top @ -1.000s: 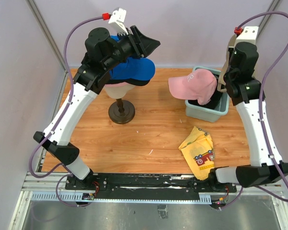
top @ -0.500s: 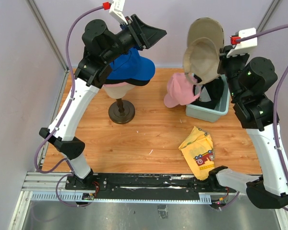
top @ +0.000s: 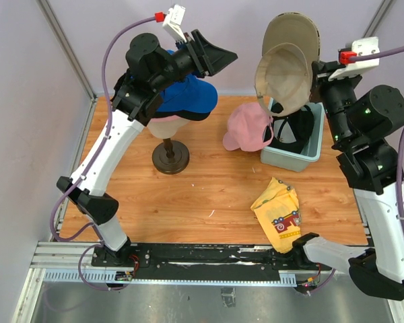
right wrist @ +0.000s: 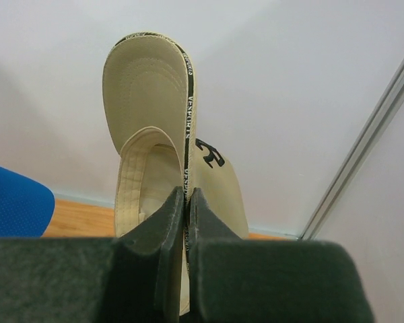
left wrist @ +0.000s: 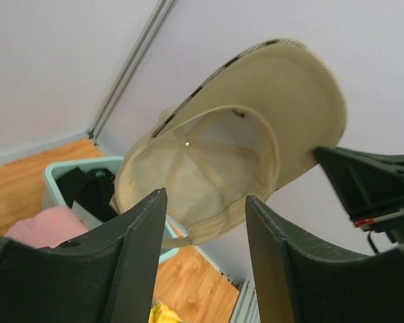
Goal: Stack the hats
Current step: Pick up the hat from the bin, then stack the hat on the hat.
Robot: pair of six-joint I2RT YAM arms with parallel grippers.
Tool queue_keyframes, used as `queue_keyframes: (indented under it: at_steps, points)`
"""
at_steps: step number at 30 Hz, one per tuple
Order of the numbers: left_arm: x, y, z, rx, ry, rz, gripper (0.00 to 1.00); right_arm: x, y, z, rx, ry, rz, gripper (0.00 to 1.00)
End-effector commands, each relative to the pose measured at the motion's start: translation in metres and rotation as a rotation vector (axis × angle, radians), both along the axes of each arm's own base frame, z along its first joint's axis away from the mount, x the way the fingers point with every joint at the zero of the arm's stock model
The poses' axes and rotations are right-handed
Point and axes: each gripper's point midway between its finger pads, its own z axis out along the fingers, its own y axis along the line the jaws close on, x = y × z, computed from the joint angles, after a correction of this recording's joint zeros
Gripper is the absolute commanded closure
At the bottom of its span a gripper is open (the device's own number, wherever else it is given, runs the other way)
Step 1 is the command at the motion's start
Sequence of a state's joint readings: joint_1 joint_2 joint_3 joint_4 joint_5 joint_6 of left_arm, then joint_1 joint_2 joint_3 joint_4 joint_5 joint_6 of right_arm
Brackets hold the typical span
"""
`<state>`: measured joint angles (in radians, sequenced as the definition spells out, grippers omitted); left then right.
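Observation:
My right gripper [top: 318, 69] is shut on the brim edge of a tan hat [top: 284, 64] and holds it high above the teal bin [top: 303, 153]. In the right wrist view the fingers [right wrist: 186, 195] pinch the black-trimmed brim of the tan hat [right wrist: 151, 87]. A blue hat [top: 183, 96] sits on the cream mannequin head. A pink hat [top: 249, 128] leans over the bin's left edge. A black hat [top: 295, 128] lies inside the bin. My left gripper [top: 214, 57] is open and empty, raised above the blue hat, and points at the tan hat [left wrist: 256, 134].
The mannequin's dark stand [top: 170, 158] rests on the wooden table at the back left. A yellow cloth with red print [top: 279, 212] lies near the front right. Grey walls close in the back and sides.
My right arm has lifted the tan hat up out of the bin. The pink hat has slid left and down off the bin. My left gripper has risen slightly.

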<state>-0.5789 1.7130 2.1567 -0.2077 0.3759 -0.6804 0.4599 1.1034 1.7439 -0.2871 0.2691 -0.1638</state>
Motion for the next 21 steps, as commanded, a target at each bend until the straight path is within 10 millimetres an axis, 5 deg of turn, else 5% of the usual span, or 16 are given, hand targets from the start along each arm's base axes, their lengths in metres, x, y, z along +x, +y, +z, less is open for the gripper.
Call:
queue_keyframes:
  at_steps: [1,21]
  points:
    - [-0.012,0.005,0.006,-0.001,-0.057,0.003,0.44,-0.026,0.001,0.044,0.133,-0.124,0.069,0.99]
    - [-0.019,0.005,0.005,0.011,-0.119,-0.021,0.36,-0.060,0.049,0.093,0.429,-0.173,0.448,1.00]
